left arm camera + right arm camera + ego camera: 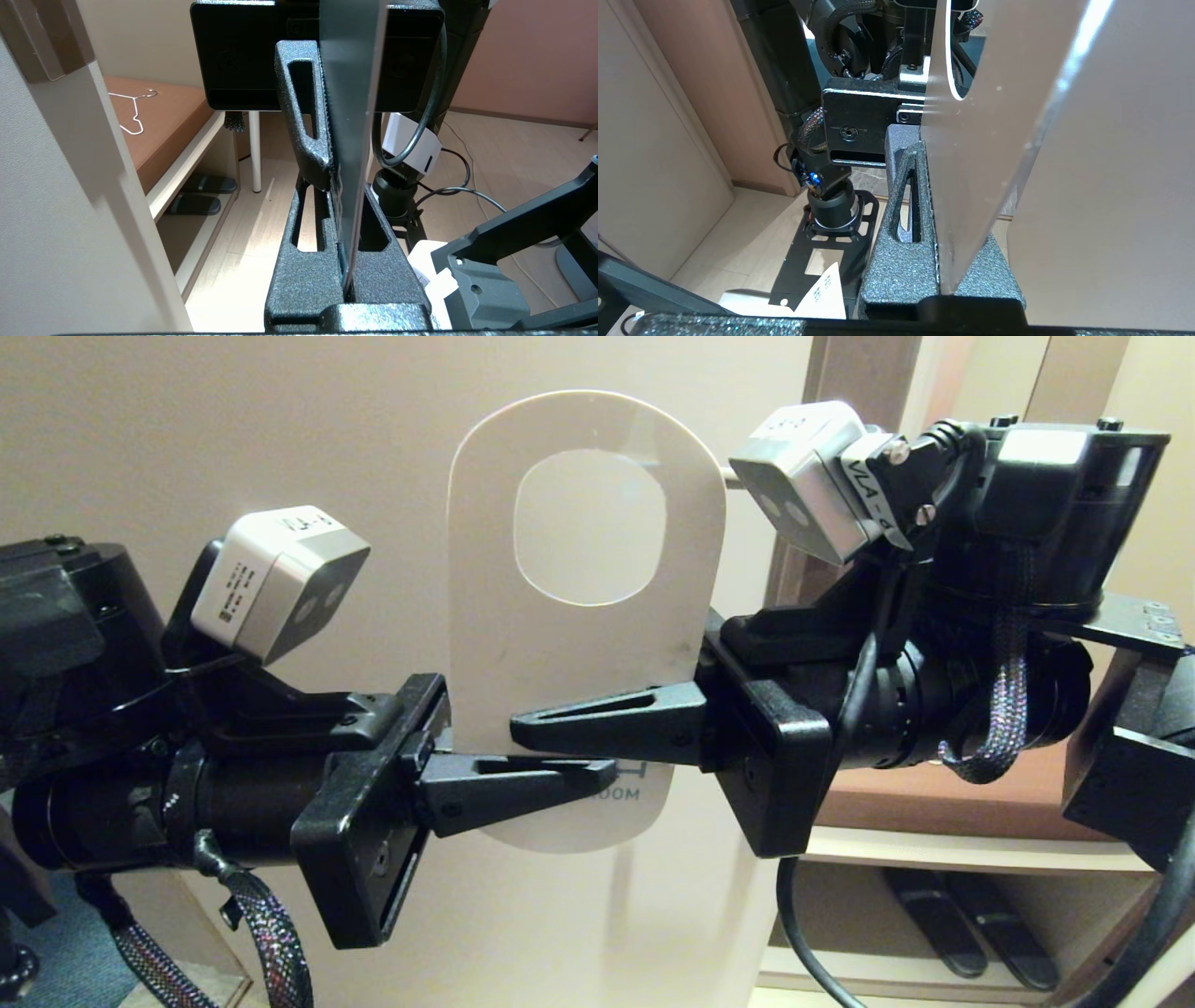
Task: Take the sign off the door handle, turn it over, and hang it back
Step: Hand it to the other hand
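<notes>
The sign (569, 663) stands upright in front of the pale door (187, 439), its white side with "ROOM" facing me and its rounded top with the hole uppermost. My left gripper (597, 775) comes in from the left and is shut on its lower part. My right gripper (523, 728) comes in from the right and is shut on it just above. The sign shows edge-on between the fingers in the left wrist view (352, 70) and as a pale sheet in the right wrist view (994, 116). The door handle is hidden.
A brown bench (168, 116) with a thin white wire clothes hanger (133, 112) stands to the right of the door. Dark slippers (971, 924) lie on the shelf under it. Cables and the robot's base (402, 186) are on the floor below.
</notes>
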